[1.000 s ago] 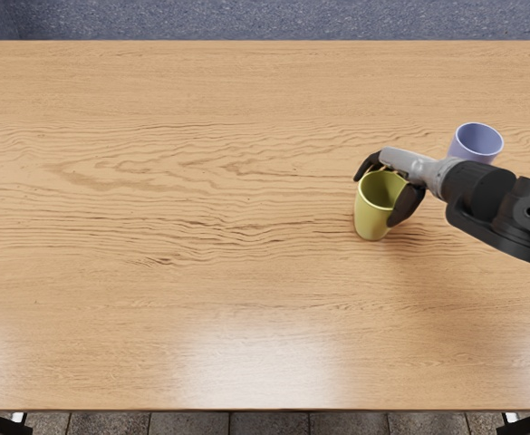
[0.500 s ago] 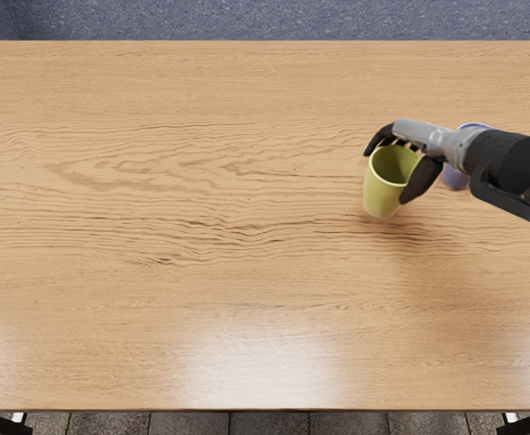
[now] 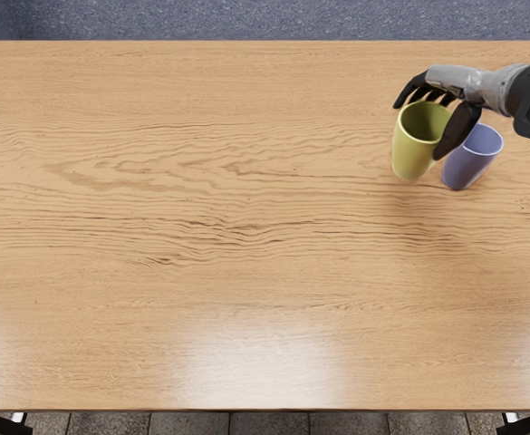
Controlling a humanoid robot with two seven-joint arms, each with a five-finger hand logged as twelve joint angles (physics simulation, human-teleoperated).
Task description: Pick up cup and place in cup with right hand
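Two cups point(image 3: 411, 156), one right hand point(image 3: 455, 83), one table point(image 3: 246, 290).

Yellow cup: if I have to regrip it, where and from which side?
Upper wall of the yellow cup, just below the rim, probably from the picture's right, as the right hand holds it. It shows no handle and widens towards its mouth; a high hold leaves the narrower base free to enter the blue cup.
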